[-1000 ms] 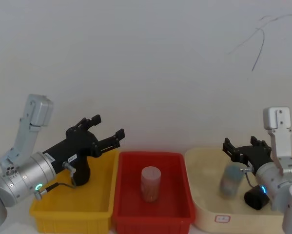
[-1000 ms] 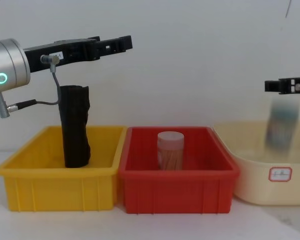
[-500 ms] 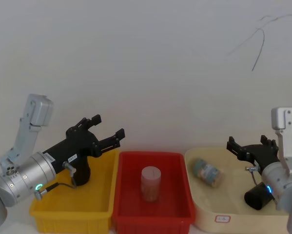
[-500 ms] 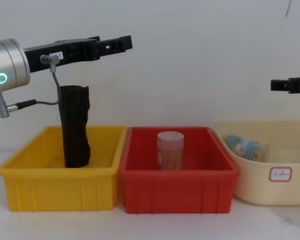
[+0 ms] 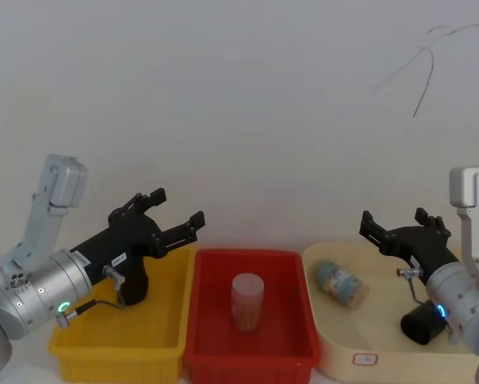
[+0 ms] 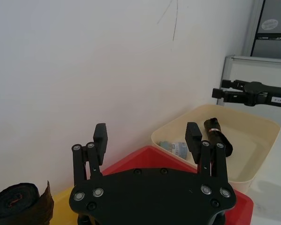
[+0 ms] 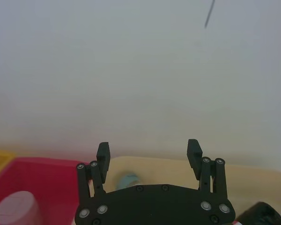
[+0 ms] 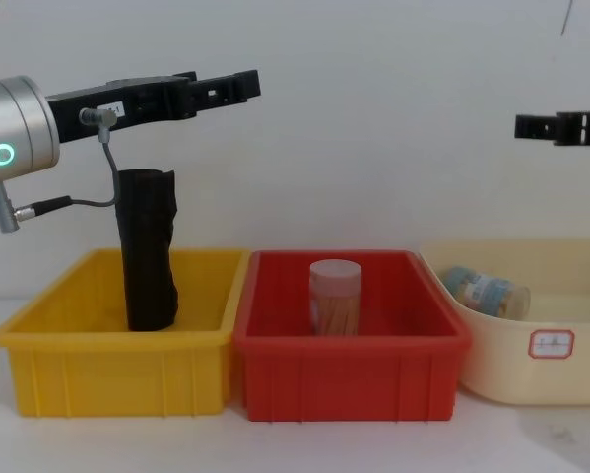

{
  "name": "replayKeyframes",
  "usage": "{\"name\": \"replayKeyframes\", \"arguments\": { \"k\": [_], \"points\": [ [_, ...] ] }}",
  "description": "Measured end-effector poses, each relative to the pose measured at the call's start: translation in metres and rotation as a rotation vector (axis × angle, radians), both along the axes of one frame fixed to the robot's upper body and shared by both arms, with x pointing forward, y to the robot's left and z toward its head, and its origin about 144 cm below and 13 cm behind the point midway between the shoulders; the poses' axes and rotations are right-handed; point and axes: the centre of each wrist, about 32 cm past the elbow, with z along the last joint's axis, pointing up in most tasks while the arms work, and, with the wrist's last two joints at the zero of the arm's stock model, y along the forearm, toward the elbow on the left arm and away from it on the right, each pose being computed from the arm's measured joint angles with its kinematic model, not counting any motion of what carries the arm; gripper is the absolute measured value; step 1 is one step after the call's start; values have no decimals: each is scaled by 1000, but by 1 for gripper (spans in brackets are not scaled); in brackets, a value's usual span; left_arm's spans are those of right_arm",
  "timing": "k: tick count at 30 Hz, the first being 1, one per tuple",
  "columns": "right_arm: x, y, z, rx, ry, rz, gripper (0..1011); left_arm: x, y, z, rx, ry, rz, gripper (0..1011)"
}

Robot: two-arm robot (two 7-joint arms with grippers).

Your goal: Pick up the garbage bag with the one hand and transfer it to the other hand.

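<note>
Looking down from the head camera, the left gripper (image 5: 175, 206) hangs spread and empty above the yellow bin (image 5: 111, 340), where a wrinkled roll (image 5: 135, 288) stands just beneath its body. The right gripper (image 5: 393, 216) hovers over the beige tub (image 5: 335, 352), prongs apart, holding nothing. A dark cylinder lies on its side at the tub's right end, below and to the right of that gripper, with a jar (image 5: 341, 282) lying apart from it towards the red bin (image 5: 303, 352). From the left wrist, the bag (image 6: 217, 138) shows as a wrinkled roll with a loose edge, standing in the yellow bin. From the right wrist, the prongs stand wide with bare wall between them, and a dark end of the cylinder in the tub peeks past the gripper's body. From the chest, both grippers sit high, well above the bins. Likely troubles: a standing, wrinkled roll may tip under a skewed pinch, and the right gripper may take the nearer dark cylinder by mistake.
</note>
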Motion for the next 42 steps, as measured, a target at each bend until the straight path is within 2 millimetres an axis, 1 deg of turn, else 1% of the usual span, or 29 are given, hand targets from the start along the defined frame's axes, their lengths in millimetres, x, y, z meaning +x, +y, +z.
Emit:
{"name": "replayKeyframes", "arguments": {
  "k": [7, 15, 18, 31, 42],
  "points": [
    [-2, 1, 0, 2, -3, 6, 1001, -1, 0, -1, 3, 1, 6, 1000],
    [-11, -1, -9, -4, -14, 16, 1001, -9, -6, -8, 31, 6, 44, 1000],
    [-22, -3, -18, -10, -26, 25, 1001, -17, -12, -15, 56, 11, 81, 1000],
    [-53, -5, -42, -18, -55, 63, 1001, -48, -32, -39, 146, 12, 218, 1000],
    [-84, -4, -62, -13, -77, 107, 1001, -72, -46, -53, 202, -5, 319, 1000]
  ]
}}
